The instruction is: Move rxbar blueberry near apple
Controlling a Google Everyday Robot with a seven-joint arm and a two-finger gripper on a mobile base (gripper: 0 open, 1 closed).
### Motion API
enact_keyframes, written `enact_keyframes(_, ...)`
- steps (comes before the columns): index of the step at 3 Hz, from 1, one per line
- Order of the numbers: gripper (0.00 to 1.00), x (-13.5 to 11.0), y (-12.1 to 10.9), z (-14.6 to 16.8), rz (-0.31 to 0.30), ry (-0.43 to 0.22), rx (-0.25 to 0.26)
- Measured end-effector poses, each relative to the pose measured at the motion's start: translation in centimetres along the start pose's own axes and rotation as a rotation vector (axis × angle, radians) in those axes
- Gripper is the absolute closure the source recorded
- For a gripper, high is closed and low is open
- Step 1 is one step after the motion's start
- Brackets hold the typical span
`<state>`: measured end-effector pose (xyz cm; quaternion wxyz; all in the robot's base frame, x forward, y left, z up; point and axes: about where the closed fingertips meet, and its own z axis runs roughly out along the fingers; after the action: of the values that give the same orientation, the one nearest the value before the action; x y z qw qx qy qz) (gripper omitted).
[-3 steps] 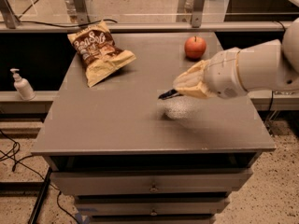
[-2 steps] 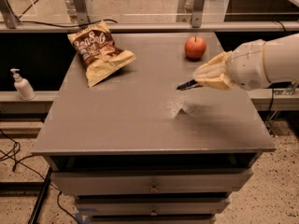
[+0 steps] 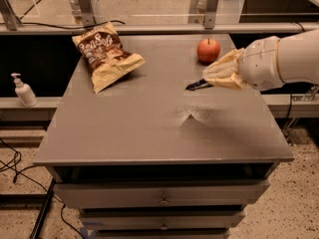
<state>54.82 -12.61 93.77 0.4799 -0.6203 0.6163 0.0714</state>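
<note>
Jaws nearer apple [image 3: 208, 50], holding rxbar blueberry [image 3: 198, 85]

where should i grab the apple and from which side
Grip the apple across its round middle, coming straight down from above: it sits upright, stem up, and nothing touches its sides. The gripper, just front-right of it, is shut on the rxbar blueberry.

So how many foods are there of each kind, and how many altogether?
round red-orange apple: 1
crinkly tan and brown chip bag: 1
flat dark navy-blue snack bar: 1, held in the tool close by the apple, above the grey table
Total: 3
</note>
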Motion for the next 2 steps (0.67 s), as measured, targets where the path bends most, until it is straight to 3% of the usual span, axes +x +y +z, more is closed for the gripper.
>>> enact_keyframes(2, 1.00, 0.6, -6.3, 0.0, -0.297, -0.006, -0.029)
